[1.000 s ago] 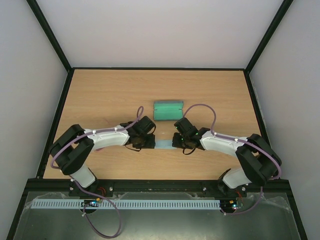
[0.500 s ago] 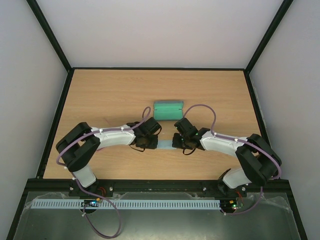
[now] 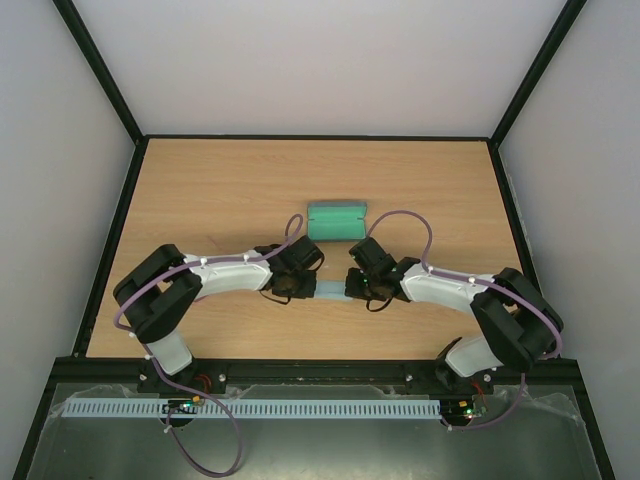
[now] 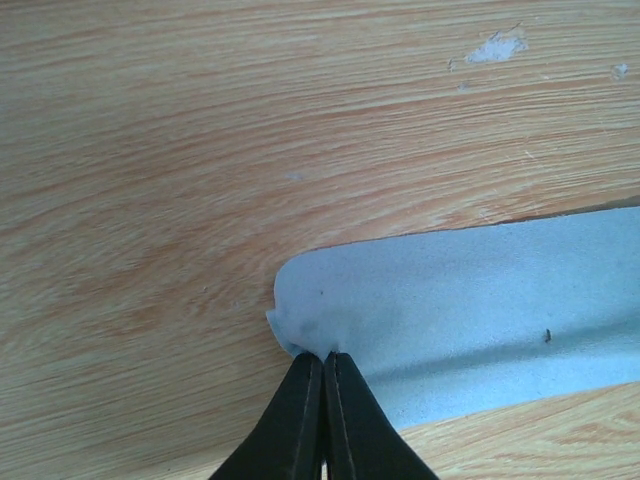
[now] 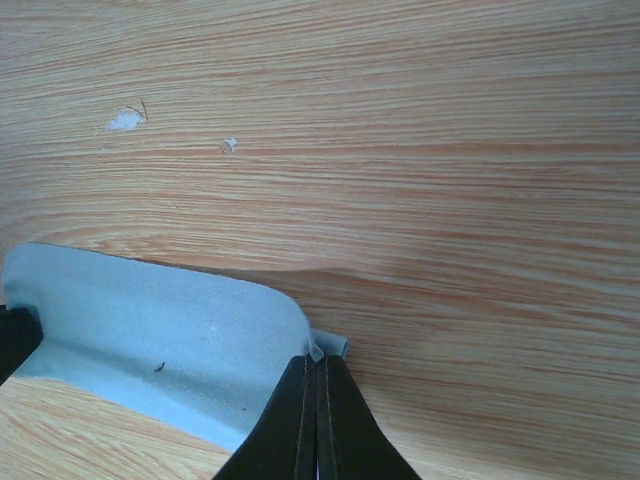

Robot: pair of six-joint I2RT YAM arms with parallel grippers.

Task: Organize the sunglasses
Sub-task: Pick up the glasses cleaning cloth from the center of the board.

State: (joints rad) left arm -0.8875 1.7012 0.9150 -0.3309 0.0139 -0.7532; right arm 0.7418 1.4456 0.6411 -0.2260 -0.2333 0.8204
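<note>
No sunglasses show in any view. A light blue cloth (image 3: 330,291) lies on the table between my two grippers. In the left wrist view, my left gripper (image 4: 323,355) is shut on the cloth (image 4: 470,300) at its rounded corner, which puckers at the tips. The right wrist view shows my right gripper (image 5: 317,358) shut on the opposite corner of the cloth (image 5: 150,330), with a small fold poking out beside the tips. From above, the left gripper (image 3: 306,289) and the right gripper (image 3: 352,290) face each other across the cloth.
A green oblong case (image 3: 336,220) lies just beyond the cloth, near the middle of the wooden table (image 3: 200,190). Black frame rails run along the table's sides, and both arm bases stand at the near edge.
My left arm has reached right to the cloth's left corner, and its jaws have closed on it. The right gripper has kept its hold on the other corner.
</note>
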